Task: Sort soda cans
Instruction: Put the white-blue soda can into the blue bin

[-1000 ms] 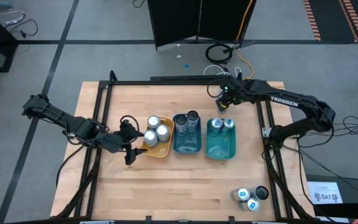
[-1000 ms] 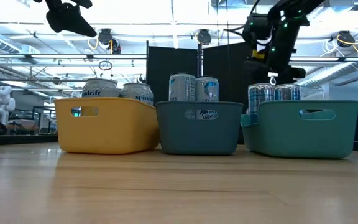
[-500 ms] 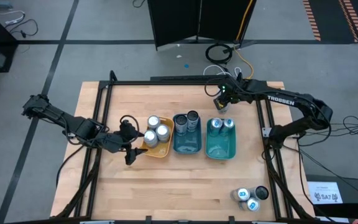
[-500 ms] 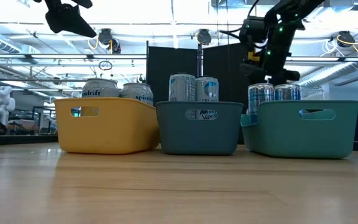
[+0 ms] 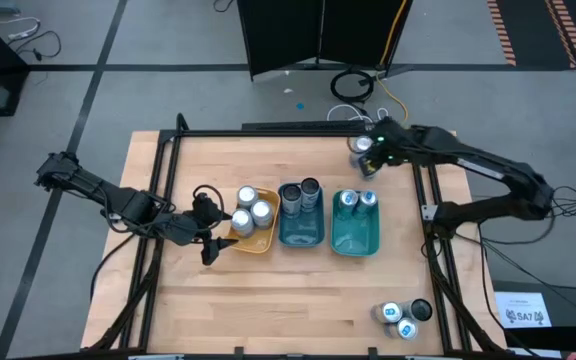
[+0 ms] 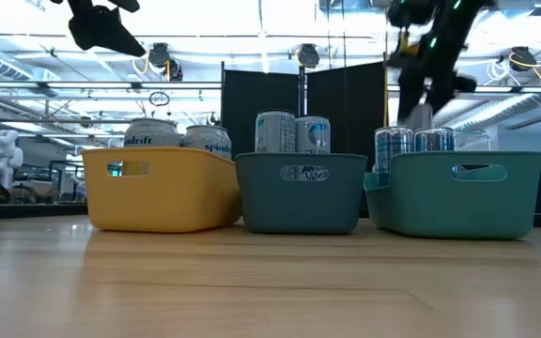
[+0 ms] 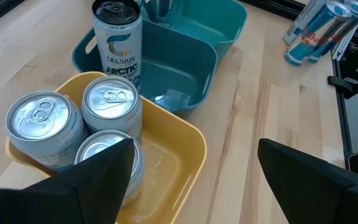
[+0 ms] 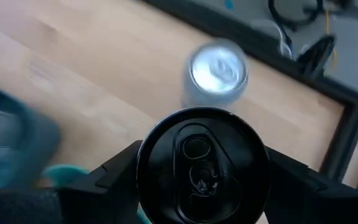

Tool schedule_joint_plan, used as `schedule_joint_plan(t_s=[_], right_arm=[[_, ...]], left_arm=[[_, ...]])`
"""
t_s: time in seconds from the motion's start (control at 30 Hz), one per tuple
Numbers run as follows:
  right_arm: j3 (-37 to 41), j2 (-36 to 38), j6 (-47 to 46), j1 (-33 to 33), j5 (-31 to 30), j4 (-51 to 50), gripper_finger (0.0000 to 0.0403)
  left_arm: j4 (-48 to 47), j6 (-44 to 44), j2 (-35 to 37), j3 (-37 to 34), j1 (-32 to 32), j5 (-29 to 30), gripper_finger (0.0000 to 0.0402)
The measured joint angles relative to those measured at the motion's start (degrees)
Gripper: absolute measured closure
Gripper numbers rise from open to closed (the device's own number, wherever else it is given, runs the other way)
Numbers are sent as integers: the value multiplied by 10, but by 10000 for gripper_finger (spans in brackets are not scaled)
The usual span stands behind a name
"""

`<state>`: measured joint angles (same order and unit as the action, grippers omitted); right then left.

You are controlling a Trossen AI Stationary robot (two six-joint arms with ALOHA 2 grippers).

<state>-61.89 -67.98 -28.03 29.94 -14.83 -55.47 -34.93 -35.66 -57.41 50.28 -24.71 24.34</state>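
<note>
Right arm reaches to the far side of the table — right gripper clamps a black-topped can. Left arm extends low at the left; left gripper spread wide, empty.

— Where are the cans?
— Three silver upright in one tray, two in the next, two blue-marked in the third.
— Others?
— Three at the table's near right corner; a black-topped can upright beside a silver one.

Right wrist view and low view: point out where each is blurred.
Right wrist view: the black can between the right gripper jaws is fairly crisp, while the silver can and table behind smear. Low view: the right arm is streaked with motion; the yellow tray stays sharp.
</note>
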Motion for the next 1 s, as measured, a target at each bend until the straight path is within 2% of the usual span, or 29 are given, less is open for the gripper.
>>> schedule_joint_plan(t_s=[0.23, 0.43, 0.73, 0.93, 1.0], right_arm=[[-68, 113, -28, -50, 10, -11, 165], [-103, 145, -69, -120, 65, 8, 165], [-104, 83, -116, -269, 92, 74, 165], [-105, 6, -119, -333, 93, 145, 165], [-120, -25, -131, -346, 93, 137, 165]], left_arm=[[0, 0, 0, 0, 0, 0, 52], [0, 0, 0, 0, 0, 0, 52], [0, 0, 0, 0, 0, 1, 52], [0, 1, 0, 0, 0, 1, 52], [0, 1, 0, 0, 0, 1, 52]])
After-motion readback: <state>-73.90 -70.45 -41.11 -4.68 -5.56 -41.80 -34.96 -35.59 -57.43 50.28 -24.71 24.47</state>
